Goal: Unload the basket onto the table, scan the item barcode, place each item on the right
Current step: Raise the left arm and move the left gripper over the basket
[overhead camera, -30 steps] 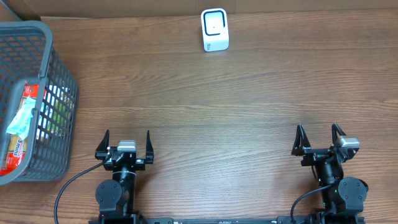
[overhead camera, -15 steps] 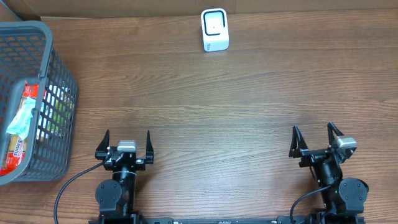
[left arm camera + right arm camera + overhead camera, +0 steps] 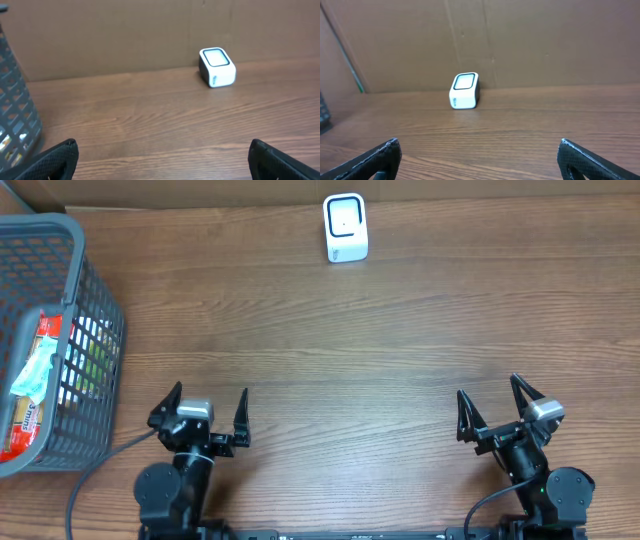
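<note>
A: Start with the item. A red packet (image 3: 27, 420) lies inside the grey basket (image 3: 104, 340) at the far left of the worktop (image 3: 330, 340), and a pale wrapper (image 3: 36, 368) is crumpled on top of it.

B: Any barcode showing?

A: Too small to tell from overhead. The basket itself runs off the left edge of that view, so part of its load is cut off.

B: And the scanner?

A: The white scanner (image 3: 345, 227) stands at the back of the worktop, roughly in the middle. It is close to the brown board (image 3: 125, 35) behind it and well apart from the basket. Both wrist views catch it head on, dark-rimmed window on its face.

B: Over to the left tool, then.

A: The left tool (image 3: 210, 395) is at the near edge, fingers spread wide with only bare wood between them. It sits near the basket's near right corner but apart from it, and its wrist view just clips the mesh on the left. A black cable (image 3: 95, 485) curves away from that arm's base.

B: And the other side?

A: The right tool (image 3: 487, 385) is also at the near edge, over on the right and turned a touch toward the centre. Its fingers are spread just as wide and hold nothing. It is well apart from scanner and basket alike.
</note>
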`<control>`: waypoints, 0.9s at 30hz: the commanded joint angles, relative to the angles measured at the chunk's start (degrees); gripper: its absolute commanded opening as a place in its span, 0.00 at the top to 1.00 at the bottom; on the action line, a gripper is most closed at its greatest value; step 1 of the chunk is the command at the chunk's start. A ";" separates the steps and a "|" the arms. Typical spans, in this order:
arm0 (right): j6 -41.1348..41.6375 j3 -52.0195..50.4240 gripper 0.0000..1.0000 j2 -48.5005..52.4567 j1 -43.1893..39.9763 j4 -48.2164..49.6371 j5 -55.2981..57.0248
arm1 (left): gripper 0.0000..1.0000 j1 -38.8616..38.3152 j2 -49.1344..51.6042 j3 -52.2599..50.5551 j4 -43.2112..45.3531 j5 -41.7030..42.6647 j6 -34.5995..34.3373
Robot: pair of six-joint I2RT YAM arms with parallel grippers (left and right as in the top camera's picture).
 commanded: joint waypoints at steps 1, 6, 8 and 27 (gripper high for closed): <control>-0.63 4.98 0.00 0.00 -0.11 0.24 -2.21 | 0.00 0.39 7.52 8.44 -1.40 2.16 -2.62; -0.66 10.82 0.00 4.20 -0.11 -1.57 -2.25 | 0.00 0.39 18.56 20.72 -7.85 4.59 -3.41; -1.29 13.79 0.00 7.02 -0.11 -2.93 -3.32 | 0.00 0.39 23.15 26.45 -12.09 4.70 -3.39; -2.32 66.16 0.00 57.24 -0.11 -41.20 -11.17 | 0.00 0.39 63.32 90.86 -63.34 3.28 2.19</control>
